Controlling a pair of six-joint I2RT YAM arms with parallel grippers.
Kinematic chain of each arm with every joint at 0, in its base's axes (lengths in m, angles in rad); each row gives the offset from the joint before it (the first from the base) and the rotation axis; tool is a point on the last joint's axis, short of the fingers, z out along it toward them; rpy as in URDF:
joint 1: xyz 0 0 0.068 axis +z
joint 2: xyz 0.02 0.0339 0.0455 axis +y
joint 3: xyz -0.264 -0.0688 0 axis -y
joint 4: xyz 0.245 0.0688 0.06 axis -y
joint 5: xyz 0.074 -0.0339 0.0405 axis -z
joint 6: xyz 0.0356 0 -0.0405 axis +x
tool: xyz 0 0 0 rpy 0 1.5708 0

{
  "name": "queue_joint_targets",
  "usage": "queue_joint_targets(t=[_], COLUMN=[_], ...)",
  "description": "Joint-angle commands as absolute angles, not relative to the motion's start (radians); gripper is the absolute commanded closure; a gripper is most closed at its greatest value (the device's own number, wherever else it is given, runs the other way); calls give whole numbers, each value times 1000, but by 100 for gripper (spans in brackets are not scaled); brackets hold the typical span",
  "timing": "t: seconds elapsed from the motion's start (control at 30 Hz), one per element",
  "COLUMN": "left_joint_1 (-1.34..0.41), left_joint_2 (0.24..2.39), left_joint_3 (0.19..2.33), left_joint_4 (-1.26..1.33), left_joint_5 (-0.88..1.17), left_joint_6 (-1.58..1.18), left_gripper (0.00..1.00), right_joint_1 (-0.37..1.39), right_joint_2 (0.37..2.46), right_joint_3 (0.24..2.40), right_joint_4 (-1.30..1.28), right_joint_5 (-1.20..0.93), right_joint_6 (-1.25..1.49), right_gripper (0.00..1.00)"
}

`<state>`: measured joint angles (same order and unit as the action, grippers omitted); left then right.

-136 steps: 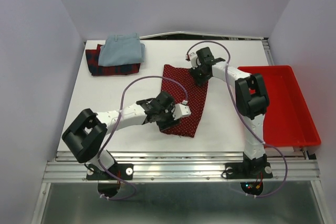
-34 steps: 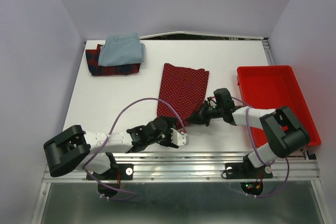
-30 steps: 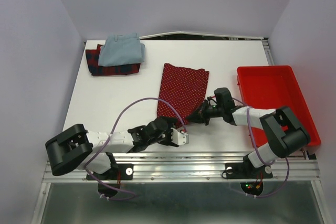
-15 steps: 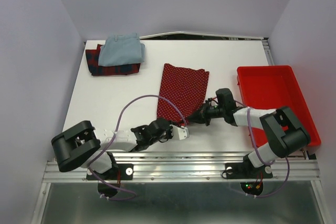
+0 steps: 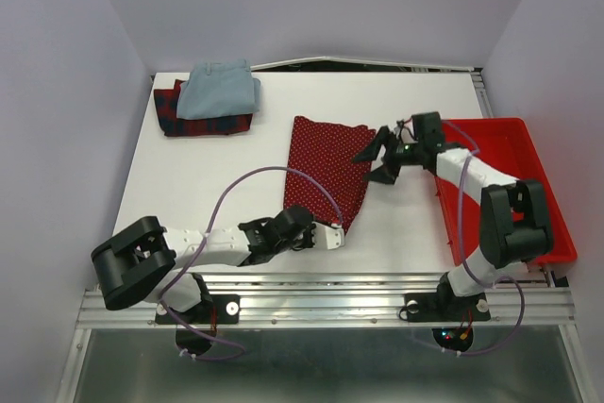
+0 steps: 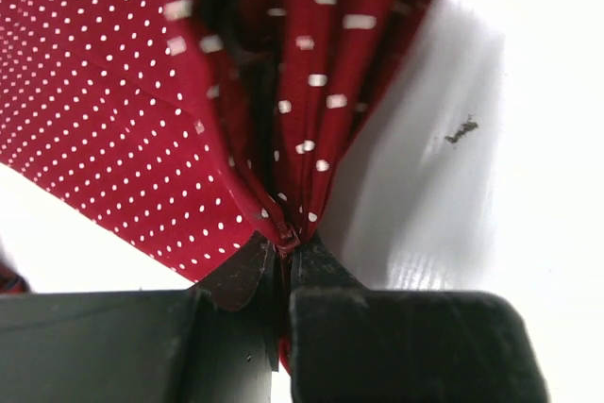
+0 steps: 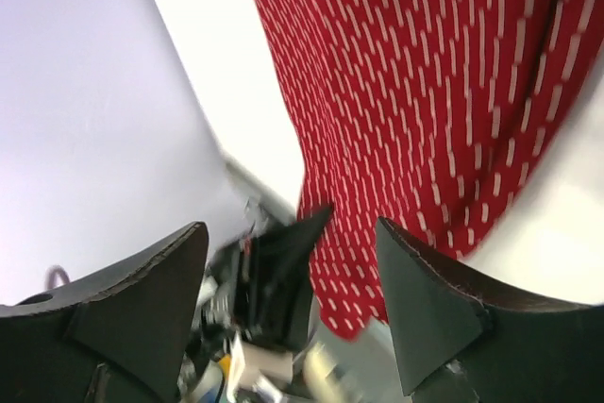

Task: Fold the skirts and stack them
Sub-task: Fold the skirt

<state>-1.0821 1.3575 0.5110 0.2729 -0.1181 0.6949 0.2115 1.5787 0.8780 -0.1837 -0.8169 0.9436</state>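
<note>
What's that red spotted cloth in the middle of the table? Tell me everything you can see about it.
It is a dark red skirt with tiny white dots, made of soft, thin cloth. It lies mostly flat on the white table between the two arms. Its near corner is bunched into folds and pinched in the left pincer, which is shut on it. The right pincer stands open at its right edge; whether it touches the cloth cannot be told.

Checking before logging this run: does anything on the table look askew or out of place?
The pale blue skirt sits off-centre on the plaid skirt, whose left and near edges stick out. The dotted skirt is bunched at its near corner in the left gripper.
</note>
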Motion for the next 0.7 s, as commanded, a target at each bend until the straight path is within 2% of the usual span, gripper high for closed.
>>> queue_joint_targets(t=[0.0,0.1,0.2,0.23,0.37,0.57,0.67], left_joint_1=[-1092,-1109,-1132,-1137,-1138,-1140,-1140], left_joint_2=[1315,1322,1347,1361,1374,1364,1345], left_joint_3=[557,571,609,639,721,779,796], left_joint_4=[164,130,81,51,-41,-113,-144], left_joint_5=[-75,-84,-86,-86,-66,-51,-45], left_joint_6=[655,629,588,560,506,488,491], left_gripper=[100,100,100,100,100,100,100], right_joint_1=[160,150,150,150,150,150,150], right_joint_2=[1595,1647,1716,1747,1817,1877,1891], right_joint_3=[1144,1247,1293,1269,1220,1117,1068], right_joint_4=[-435,-425,-350,-310,-284,-221,-210], right_joint_5=[-684,-652,-698,-736,-753,-744,-701], right_joint_6=[626,597,655,666,580,479,416], right_gripper=[24,27,36,42,50,60,62])
